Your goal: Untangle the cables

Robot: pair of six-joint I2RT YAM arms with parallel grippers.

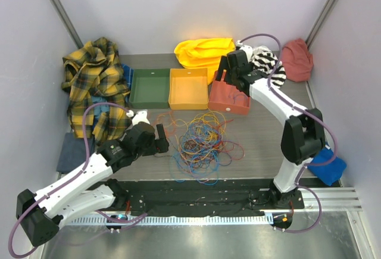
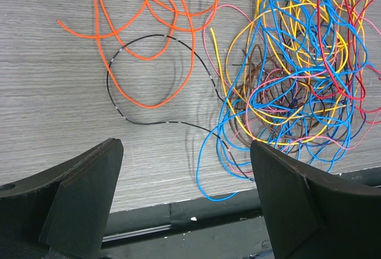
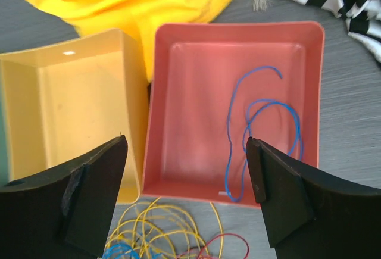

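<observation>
Thin cables [image 1: 199,140] in orange, yellow, blue, red and dark shades sprawl in a tangle on the grey wood-grain table [image 1: 262,134], in front of a row of three trays and between the two arms; in the left wrist view an orange cable [image 2: 149,105] and a black cable [image 2: 109,83] loop out on the heap's left side; a single blue cable [image 3: 228,140] lies apart from the rest, curled on the floor of the red tray [image 3: 238,28]. The right gripper [image 3: 186,143] hangs over that tray, jaws spread wide with nothing between them; the left gripper [image 2: 184,149], likewise spread wide and holding nothing, sits low at the tangle's left side. Beside the red tray stand an orange tray [image 1: 188,88] and a green tray [image 1: 150,88], side by side in a row; behind them lie a yellow cloth [image 1: 202,50], a striped cloth [image 1: 265,59] and a red cloth [image 1: 296,58]; a plaid shirt [image 1: 95,86] is heaped at far left.
</observation>
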